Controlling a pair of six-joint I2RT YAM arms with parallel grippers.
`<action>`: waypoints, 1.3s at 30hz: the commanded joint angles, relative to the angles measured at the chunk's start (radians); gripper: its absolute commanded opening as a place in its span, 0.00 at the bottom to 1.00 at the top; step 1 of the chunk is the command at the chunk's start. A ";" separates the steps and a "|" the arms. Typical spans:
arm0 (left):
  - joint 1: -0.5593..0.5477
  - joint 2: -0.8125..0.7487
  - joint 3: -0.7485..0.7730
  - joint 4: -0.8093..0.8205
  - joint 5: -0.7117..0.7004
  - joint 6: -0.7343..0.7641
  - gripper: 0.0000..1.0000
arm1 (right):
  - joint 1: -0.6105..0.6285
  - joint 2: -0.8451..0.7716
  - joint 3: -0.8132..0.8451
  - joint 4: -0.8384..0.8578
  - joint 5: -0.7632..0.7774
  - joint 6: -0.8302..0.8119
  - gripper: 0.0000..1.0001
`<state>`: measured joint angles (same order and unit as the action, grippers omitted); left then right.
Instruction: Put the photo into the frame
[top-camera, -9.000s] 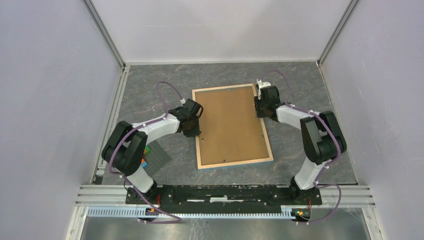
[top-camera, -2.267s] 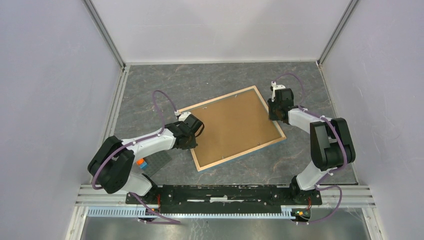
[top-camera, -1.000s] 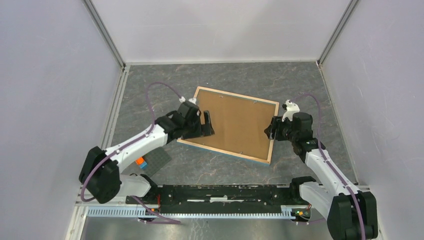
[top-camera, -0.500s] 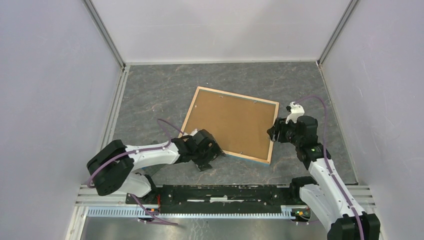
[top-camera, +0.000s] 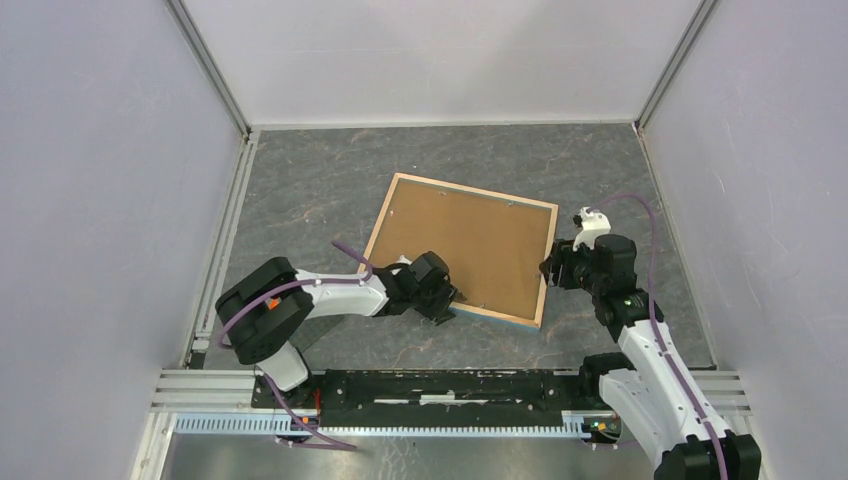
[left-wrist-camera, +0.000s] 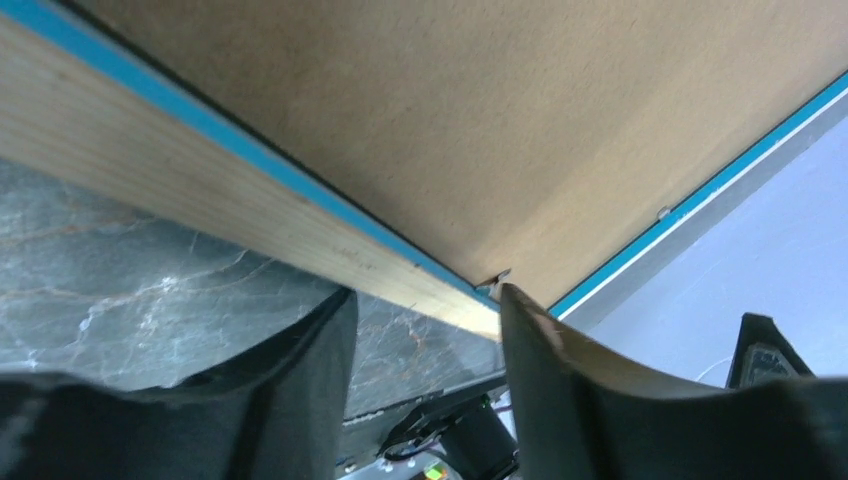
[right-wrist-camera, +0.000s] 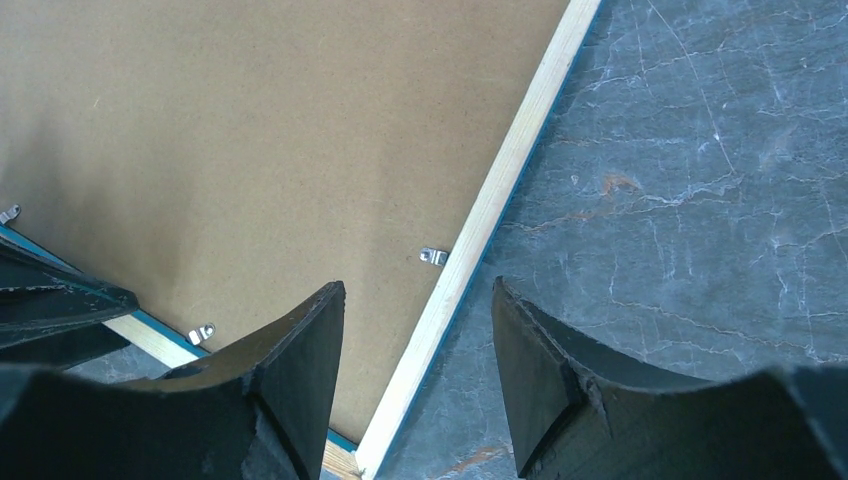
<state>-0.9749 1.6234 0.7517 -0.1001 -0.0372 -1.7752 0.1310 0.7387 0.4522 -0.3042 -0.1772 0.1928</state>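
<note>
Wood-backed frame (top-camera: 470, 190) flat on grey table (top-camera: 320, 180), brown backing board (top-camera: 465, 245) inside, left gripper (top-camera: 448, 299) fingers apart at its near edge, grip unclear, right gripper (top-camera: 547, 272) spread astride its right rail, metal clip (right-wrist-camera: 433, 256) just ahead

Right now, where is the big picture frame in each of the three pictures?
Top external: the frame lies back-up in the middle of the picture, turned at an angle.
Left wrist: the frame fills the top, its wood edge slanting down to the right.
Right wrist: the frame fills the left side.
Shared landmark: the brown backing board.
</note>
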 joint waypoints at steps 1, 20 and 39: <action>0.010 0.092 0.022 -0.134 -0.108 -0.009 0.50 | 0.006 0.006 0.016 0.025 0.018 -0.009 0.61; 0.147 -0.078 0.190 -0.544 -0.358 1.114 0.03 | 0.005 0.209 0.064 0.122 0.052 -0.005 0.60; 0.240 0.075 0.212 -0.514 -0.425 1.226 0.02 | 0.229 0.441 0.117 0.032 0.121 -0.113 0.56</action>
<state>-0.7658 1.6424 0.9749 -0.6144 -0.4438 -0.5865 0.3229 1.1809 0.5682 -0.2268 -0.1287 0.1268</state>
